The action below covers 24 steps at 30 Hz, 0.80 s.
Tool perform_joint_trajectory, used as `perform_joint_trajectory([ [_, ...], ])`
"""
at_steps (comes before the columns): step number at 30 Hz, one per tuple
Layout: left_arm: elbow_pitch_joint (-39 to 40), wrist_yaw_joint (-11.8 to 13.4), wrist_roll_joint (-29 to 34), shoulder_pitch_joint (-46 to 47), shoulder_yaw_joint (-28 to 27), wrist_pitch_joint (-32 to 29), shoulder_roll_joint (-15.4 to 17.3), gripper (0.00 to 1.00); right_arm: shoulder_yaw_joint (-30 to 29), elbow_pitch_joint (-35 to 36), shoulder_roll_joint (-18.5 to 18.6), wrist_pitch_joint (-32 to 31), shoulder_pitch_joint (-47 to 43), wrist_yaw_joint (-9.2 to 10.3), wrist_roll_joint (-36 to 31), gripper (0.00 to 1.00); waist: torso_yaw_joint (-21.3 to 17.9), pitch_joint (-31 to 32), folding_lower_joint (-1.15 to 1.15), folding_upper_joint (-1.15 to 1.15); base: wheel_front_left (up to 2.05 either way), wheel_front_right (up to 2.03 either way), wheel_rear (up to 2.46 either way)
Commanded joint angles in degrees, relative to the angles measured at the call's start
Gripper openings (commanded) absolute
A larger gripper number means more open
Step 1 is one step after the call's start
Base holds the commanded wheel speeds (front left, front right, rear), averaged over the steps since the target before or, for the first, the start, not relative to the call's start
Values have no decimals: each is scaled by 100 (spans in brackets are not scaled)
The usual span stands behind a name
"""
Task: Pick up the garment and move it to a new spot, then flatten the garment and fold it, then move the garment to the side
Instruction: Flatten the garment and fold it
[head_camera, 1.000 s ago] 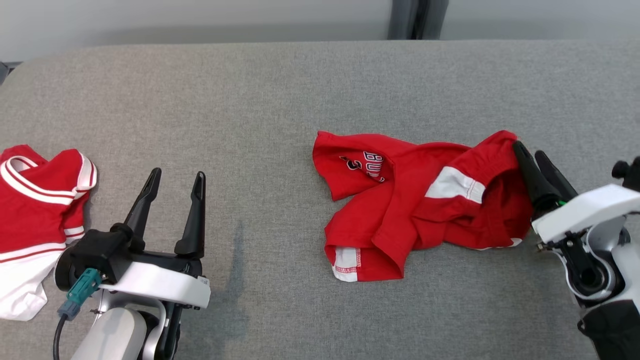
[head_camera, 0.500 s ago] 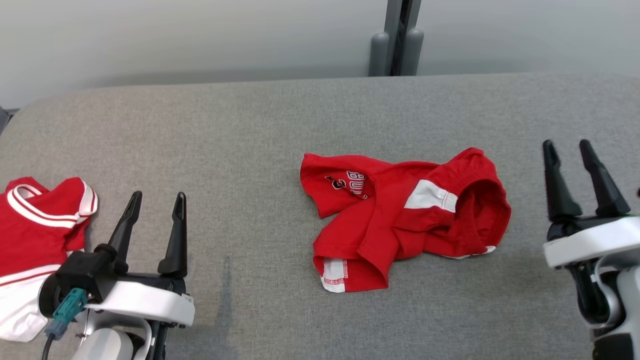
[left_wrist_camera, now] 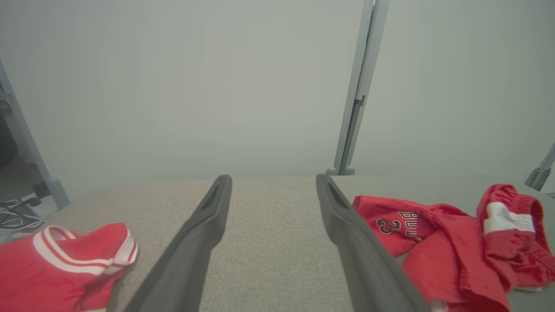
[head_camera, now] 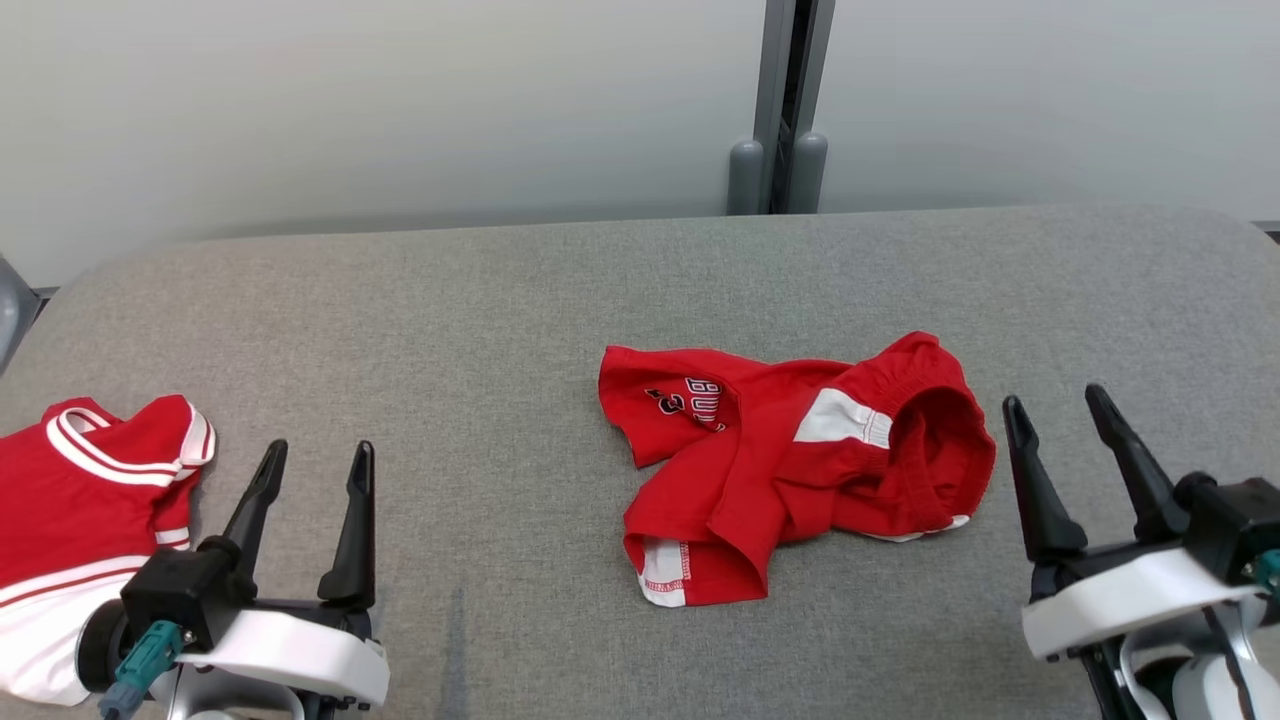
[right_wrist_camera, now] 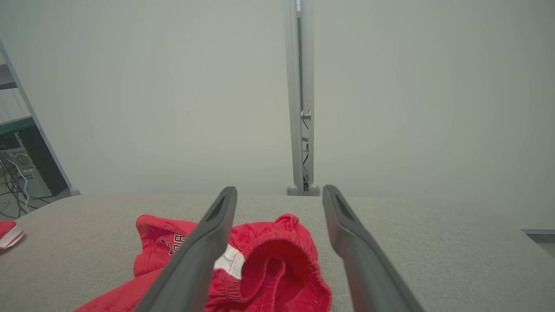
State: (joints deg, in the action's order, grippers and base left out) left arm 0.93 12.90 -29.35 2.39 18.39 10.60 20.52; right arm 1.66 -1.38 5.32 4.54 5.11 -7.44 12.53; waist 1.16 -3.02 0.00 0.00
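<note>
Where it lies crumpled, red garment (head_camera: pixel 780 480), gathered waistband (head_camera: pixel 935 362), coarse grey table (head_camera: pixel 500 300)

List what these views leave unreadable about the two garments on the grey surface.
- red shorts: printed lettering partly tucked into a fold, head view; a finger covers it in the right wrist view.
- red and white jersey: cut off by the left edge, head view; lower corner behind the left gripper.
</note>
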Motion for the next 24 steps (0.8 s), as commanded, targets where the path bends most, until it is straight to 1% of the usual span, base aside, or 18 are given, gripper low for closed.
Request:
perform_joint_trajectory([
  [1, 26, 31, -30, -85, 1, -14, 11, 100, -47, 51, -18, -47, -135, -8, -106, 100, 10, 38, 0, 0, 0, 0, 0],
  [9, 126, 100, -36, -174, 28, -89, 50, 100, -124, 233, -125, -139, -378, -9, -204, 100, 24, 67, 0, 0, 0, 0, 0],
  [24, 220, 164, 14, -116, 95, -142, 104, 100, -136, 263, -197, -163, -342, -9, -258, 100, 71, 51, 0, 0, 0, 0, 0],
])
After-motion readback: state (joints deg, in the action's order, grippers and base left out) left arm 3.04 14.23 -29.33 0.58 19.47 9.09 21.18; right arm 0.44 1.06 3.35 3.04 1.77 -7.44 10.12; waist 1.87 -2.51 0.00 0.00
